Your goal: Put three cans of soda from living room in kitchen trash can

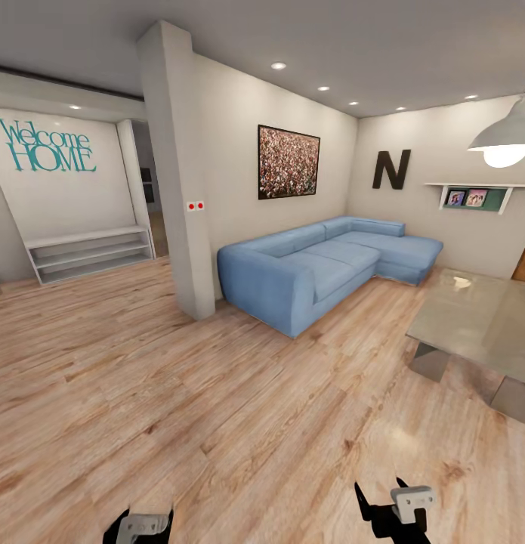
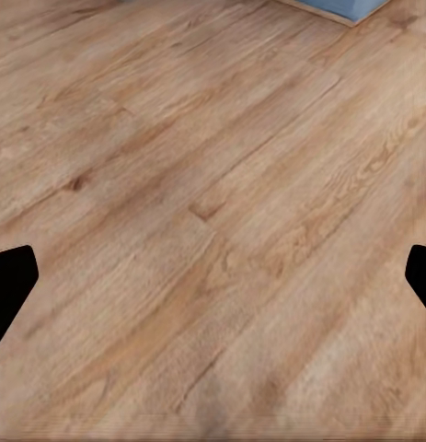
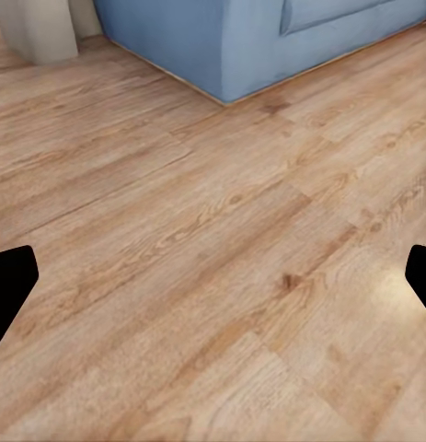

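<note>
The robot stands in the living room on the plank floor [image 1: 179, 393], facing the blue sofa [image 1: 315, 264] and the glass worktop [image 1: 481, 317]. No soda cans are in sight, so the task looks barely begun. The left end effector [image 1: 140, 527] and right end effector [image 1: 393, 508] are both spread wide, holding nothing.

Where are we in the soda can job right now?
Nothing looks done yet. Both end effectors, left and right, are open and empty above the wood floor. The robot faces the blue sofa and glass-topped table in the living room. All fetching and binning remains.
</note>
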Controlling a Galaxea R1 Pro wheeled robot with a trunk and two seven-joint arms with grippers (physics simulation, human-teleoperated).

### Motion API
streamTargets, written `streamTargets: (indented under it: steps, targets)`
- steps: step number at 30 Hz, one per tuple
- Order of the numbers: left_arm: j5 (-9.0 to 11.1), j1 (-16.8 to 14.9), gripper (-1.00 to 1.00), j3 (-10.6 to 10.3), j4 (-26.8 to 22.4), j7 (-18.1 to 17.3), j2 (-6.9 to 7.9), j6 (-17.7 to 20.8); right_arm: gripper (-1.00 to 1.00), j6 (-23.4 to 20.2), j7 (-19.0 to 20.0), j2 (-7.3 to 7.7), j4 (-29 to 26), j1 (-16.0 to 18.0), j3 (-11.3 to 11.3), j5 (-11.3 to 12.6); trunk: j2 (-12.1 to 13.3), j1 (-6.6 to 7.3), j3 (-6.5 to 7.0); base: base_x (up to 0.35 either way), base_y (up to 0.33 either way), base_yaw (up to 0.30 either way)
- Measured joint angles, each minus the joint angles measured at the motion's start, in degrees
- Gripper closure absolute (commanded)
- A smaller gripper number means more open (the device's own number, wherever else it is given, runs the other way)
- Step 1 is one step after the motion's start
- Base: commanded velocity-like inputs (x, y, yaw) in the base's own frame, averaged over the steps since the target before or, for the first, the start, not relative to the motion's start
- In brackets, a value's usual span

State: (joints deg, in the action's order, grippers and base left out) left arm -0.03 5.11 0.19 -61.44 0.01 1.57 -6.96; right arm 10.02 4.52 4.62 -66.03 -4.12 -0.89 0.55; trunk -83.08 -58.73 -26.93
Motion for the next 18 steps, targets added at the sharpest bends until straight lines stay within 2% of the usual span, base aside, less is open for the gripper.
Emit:
streamTargets:
  steps: [18]
  targets:
    - [-0.4, -0.1, -1.0, 0.0, 1.5, 0.1, -0.07, -1.0, -1.0, 0.0, -0.1, -0.14, 0.2, 0.0, 0.1, 0.0, 0.0, 0.0, 0.0, 0.0, 0.0, 0.0]
